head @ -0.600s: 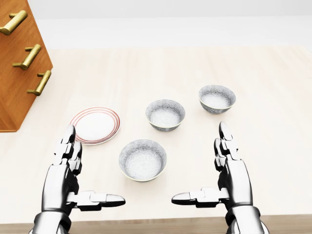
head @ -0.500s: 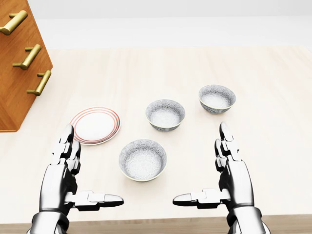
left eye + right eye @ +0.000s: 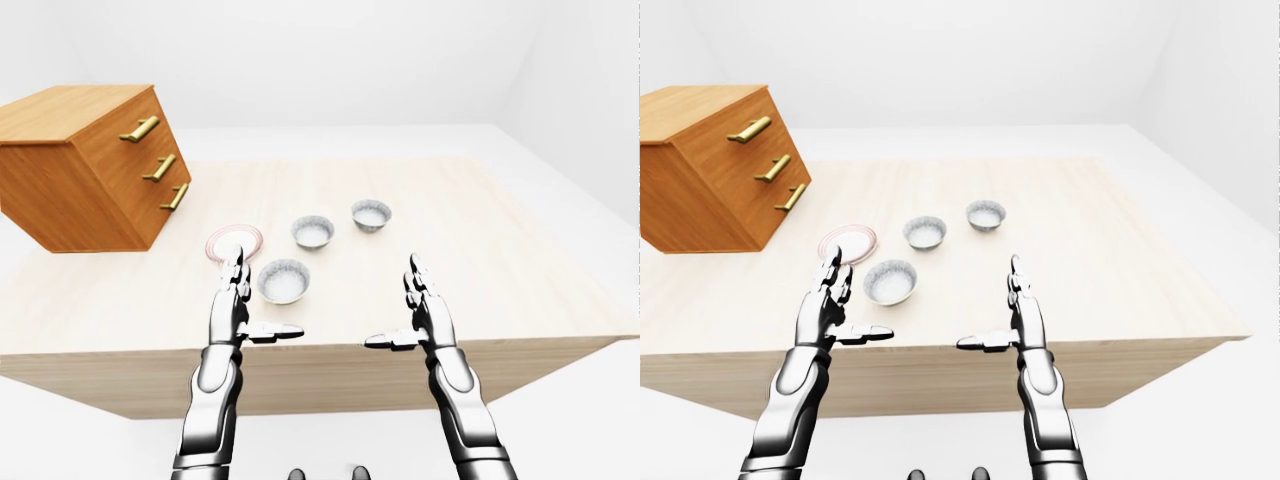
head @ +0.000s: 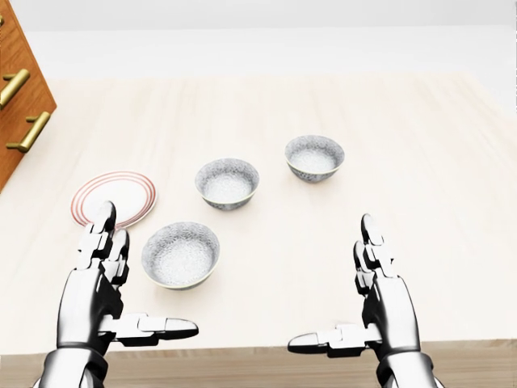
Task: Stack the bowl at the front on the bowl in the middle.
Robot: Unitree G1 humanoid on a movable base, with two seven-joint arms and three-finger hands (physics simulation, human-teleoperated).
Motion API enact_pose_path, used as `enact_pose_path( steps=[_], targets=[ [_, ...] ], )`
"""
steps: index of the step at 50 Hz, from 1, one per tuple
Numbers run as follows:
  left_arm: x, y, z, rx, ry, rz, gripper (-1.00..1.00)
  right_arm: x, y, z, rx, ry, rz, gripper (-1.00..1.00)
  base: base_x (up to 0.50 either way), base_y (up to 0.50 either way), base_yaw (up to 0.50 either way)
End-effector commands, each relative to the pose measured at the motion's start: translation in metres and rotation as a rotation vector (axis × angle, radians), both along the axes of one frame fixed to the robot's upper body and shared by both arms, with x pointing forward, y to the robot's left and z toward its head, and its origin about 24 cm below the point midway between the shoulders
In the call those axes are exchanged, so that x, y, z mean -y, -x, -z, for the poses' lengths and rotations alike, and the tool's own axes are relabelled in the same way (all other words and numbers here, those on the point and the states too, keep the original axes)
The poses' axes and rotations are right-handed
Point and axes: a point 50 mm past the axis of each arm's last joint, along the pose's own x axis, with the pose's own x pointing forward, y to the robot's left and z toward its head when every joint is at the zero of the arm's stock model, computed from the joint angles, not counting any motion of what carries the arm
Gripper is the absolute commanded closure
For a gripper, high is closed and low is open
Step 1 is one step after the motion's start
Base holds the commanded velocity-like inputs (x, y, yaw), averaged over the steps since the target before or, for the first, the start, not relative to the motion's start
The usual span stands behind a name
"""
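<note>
The pale wooden desk point(image 4: 404, 121) fills most of the head view; against the earlier frame the whole picture has slid left, so the camera has moved and not the things on it. The wooden chest of drawers point(image 3: 90, 170) now shows only as a sliver with two brass handles at the head view's left edge. The left hand point(image 4: 90, 303) and right hand point(image 4: 388, 311) stay low in the frame much as before, palms facing each other, fingers spread open with thumbs pointing inward, holding nothing. The red-rimmed plate point(image 4: 113, 198) lies at mid-left, partly behind the left fingertips. The front bowl point(image 4: 181, 255) sits on the desk just right of the left hand, untouched, and well apart from the right hand; earlier it lay midway between the hands. The middle bowl point(image 4: 228, 183) is above and right of it, apart; the far bowl point(image 4: 314, 157) is further up and right; the three keep their diagonal line.
</note>
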Motion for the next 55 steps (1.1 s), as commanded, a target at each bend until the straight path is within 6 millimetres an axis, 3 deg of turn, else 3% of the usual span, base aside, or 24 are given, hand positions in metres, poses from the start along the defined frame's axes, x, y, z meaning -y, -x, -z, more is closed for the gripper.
enact_pose_path(
  steps=[1,11,22,36,52,55],
  targets=[
    [0.000,-0.001,-0.001,0.002,0.014,0.003,-1.00,0.001,0.002,0.002,0.002,0.006,0.001,-1.00,-0.13,-0.50,0.00],
    [0.000,-0.001,-0.001,0.005,0.014,0.006,-1.00,0.006,0.002,-0.010,0.051,-0.051,0.033,-1.00,-0.07,-0.27,0.00],
    [0.001,-0.001,0.000,0.019,-0.001,0.006,-1.00,0.008,0.002,-0.010,0.060,0.116,0.105,-1.00,0.00,0.00,0.00],
    [0.001,0.000,-0.001,0.037,-0.016,0.002,-1.00,0.014,0.005,-0.030,0.137,0.129,0.137,-1.00,0.06,0.01,0.42],
    [-0.010,0.003,-0.024,0.083,0.017,-0.021,-1.00,0.017,0.002,-0.051,0.124,0.163,0.143,-1.00,0.00,0.00,0.00],
    [-0.013,0.003,-0.030,0.097,0.028,-0.028,-1.00,0.017,-0.003,-0.062,0.173,0.201,0.140,-1.00,0.00,0.00,0.00]
  ],
)
